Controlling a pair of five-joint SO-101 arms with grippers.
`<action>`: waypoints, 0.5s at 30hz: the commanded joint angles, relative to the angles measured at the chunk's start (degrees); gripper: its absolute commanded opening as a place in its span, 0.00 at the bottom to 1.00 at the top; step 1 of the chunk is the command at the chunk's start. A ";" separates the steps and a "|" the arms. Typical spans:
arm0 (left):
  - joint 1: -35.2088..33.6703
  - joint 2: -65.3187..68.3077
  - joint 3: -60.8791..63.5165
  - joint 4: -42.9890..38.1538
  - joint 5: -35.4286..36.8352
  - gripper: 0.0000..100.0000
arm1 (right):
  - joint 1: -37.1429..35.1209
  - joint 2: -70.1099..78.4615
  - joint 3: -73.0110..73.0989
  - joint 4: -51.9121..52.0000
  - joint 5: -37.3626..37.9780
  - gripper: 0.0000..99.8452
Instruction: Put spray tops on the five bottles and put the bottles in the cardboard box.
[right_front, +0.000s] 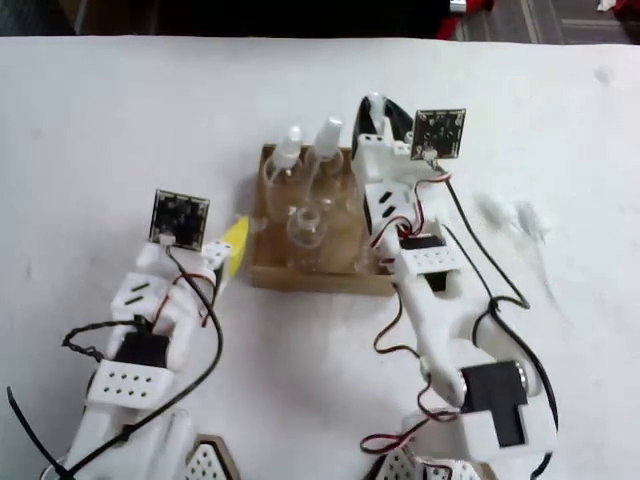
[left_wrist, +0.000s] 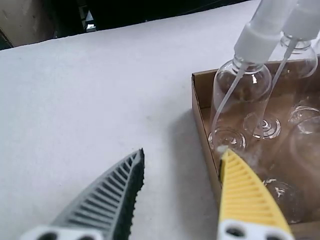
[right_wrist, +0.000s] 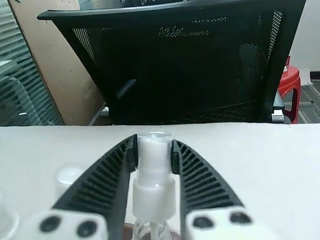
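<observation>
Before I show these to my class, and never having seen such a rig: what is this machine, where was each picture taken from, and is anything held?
These are two small white robot arms at a white table. One picture looks down from a fixed camera; the other two come from cameras on each arm's wrist. On the table sits a shallow brown cardboard box holding clear plastic bottles, two with white spray tops. The left tool, one grey finger and one yellow, is open and empty beside the box's wall. The right tool, with black fingers, is shut on the white spray top of another bottle at the box's far corner.
</observation>
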 joint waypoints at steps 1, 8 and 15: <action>0.13 -1.19 -0.53 -1.58 -0.70 0.23 | -0.13 1.45 0.70 -9.01 -0.09 0.02; 0.13 -1.19 -0.53 -1.58 -0.70 0.23 | -0.04 1.89 2.81 -12.53 0.18 0.02; 0.13 -1.19 -0.53 -1.58 -0.70 0.23 | -0.40 1.80 4.13 -12.53 0.26 0.02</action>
